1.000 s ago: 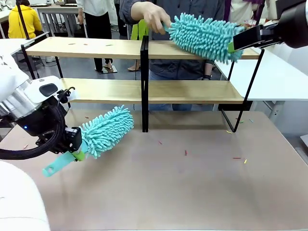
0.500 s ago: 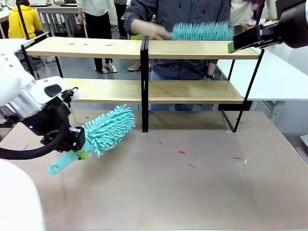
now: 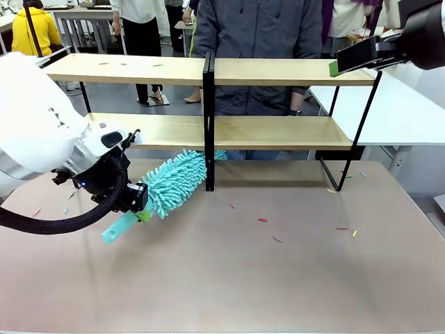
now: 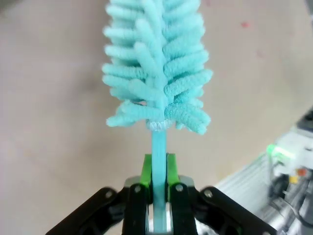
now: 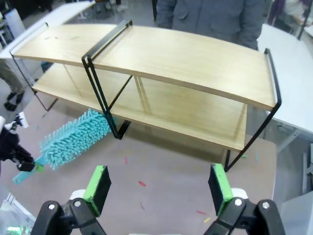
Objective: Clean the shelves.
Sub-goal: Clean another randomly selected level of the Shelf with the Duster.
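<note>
Swung in from the left since a second ago, carrying the duster (image 3: pixel 177 182) across the counter (image 3: pixel 292 278) up to the central post (image 3: pixel 208 125) of the shelves (image 3: pixel 278 72). Gone from the upper board: the person's hand and a second duster, leaving the person (image 3: pixel 257 35) standing behind the rack.

Clamped narrow on the duster's flat handle, close to the head, with the fingers of the left gripper (image 4: pixel 159 169). Held wide and empty at the right gripper (image 5: pixel 159 188), up beside the right end of the top board. From the front, duster tip just under the lower board's front edge, beside the post; touching or not, cannot tell.

Probably lining up a sweep of the lower board. Lift the head above the board's edge first, then lay the fluffy side flat on the wood and draw along its length. Keep clear of the post and the thin frame to avoid snagging. Press lightly, given the soft head. Push crumbs forward, down to the coloured scraps (image 3: pixel 262 220) on the counter.
</note>
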